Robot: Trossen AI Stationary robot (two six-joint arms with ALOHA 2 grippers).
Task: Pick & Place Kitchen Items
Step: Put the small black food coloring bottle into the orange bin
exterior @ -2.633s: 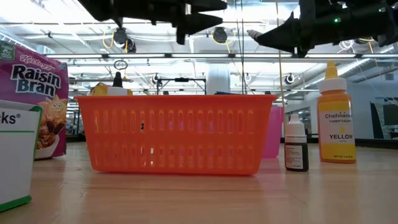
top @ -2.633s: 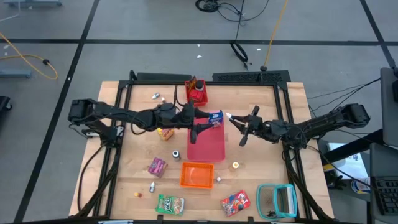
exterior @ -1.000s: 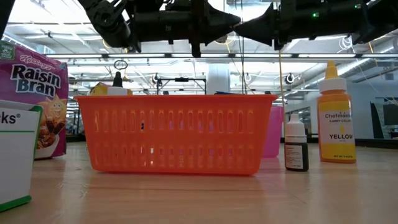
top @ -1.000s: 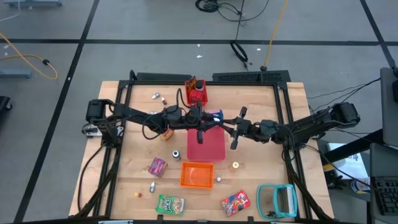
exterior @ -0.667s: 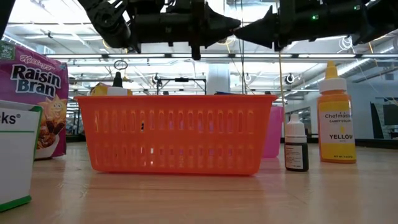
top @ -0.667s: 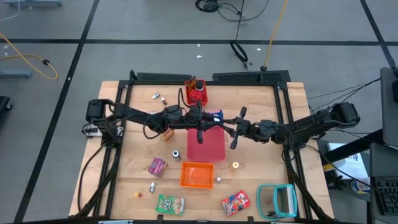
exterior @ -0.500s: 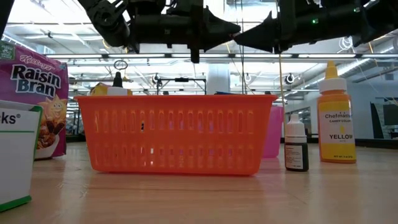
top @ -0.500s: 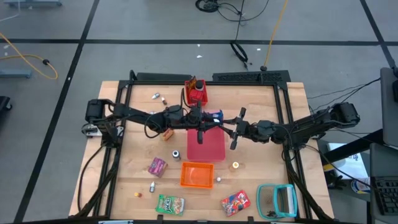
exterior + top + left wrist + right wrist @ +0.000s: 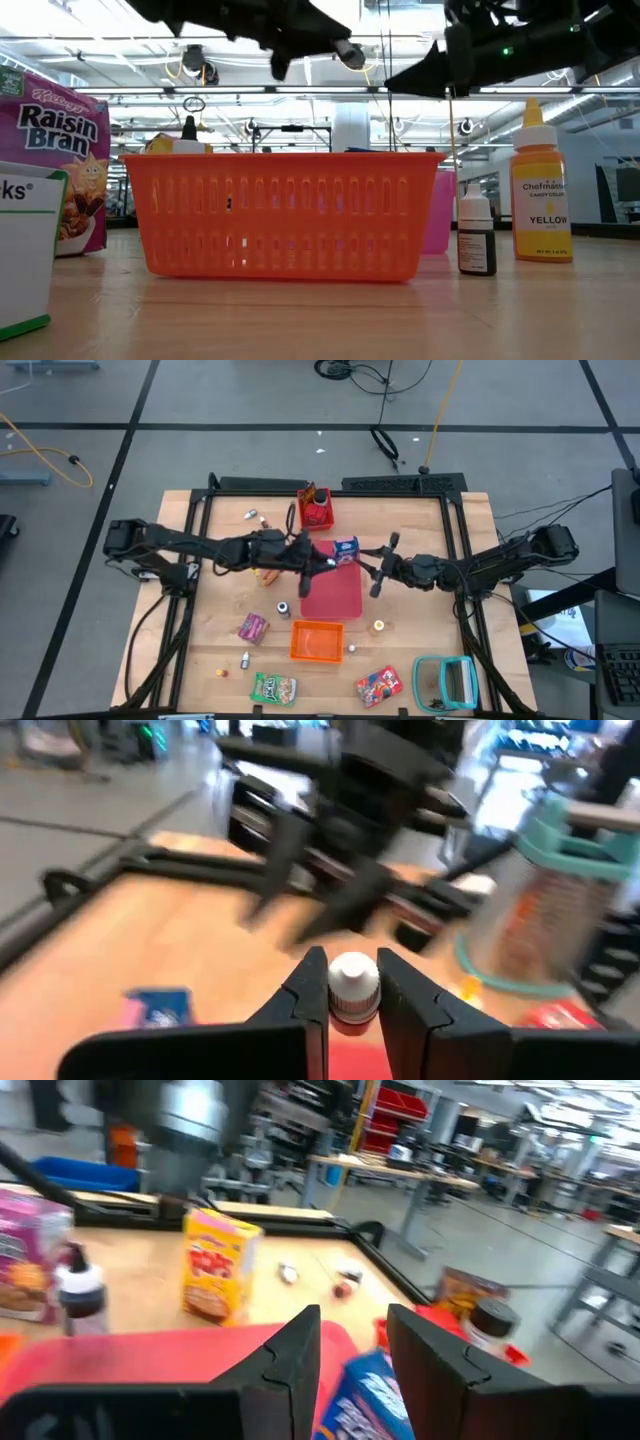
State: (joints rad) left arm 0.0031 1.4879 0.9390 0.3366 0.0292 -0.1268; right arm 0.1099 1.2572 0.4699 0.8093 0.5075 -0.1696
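Note:
My left gripper [image 9: 327, 565] hovers above the red mat [image 9: 335, 600], shut on a tiny white-capped bottle [image 9: 353, 986]. That bottle also shows in the low view at the tip of the left gripper [image 9: 336, 47], as a tiny white-capped bottle [image 9: 344, 53]. My right gripper [image 9: 368, 566] hangs open just to the right of it, above the mat's far right corner. Below and beside its fingers a blue carton [image 9: 366, 1388] lies at that mat edge, the blue carton [image 9: 347, 547] in the high view. A yellow carton [image 9: 218, 1270] stands farther left on the wood. My left gripper pinches the bottle between its two fingers at the neck just under the white cap [image 9: 352, 1007]. The cap stands out between the fingertips. The bottle is lifted clear above the mat. Its body is hidden by the fingers.
A red bin [image 9: 317, 511] with a dark jar sits at the far edge and an orange bin [image 9: 317, 641] near the mat's near end. Around it lie a pink-purple carton [image 9: 253, 627], a green packet [image 9: 272, 687], a red packet [image 9: 379, 684], small bottles and a teal-framed object [image 9: 447, 682].
The two grippers stood tip to tip above the mat. My left gripper has drawn back toward the table's left and slightly nearer, carrying the white-capped bottle away from the right gripper, and has tipped. The right gripper has moved a little lower and opened partway. The blue carton is now uncovered.

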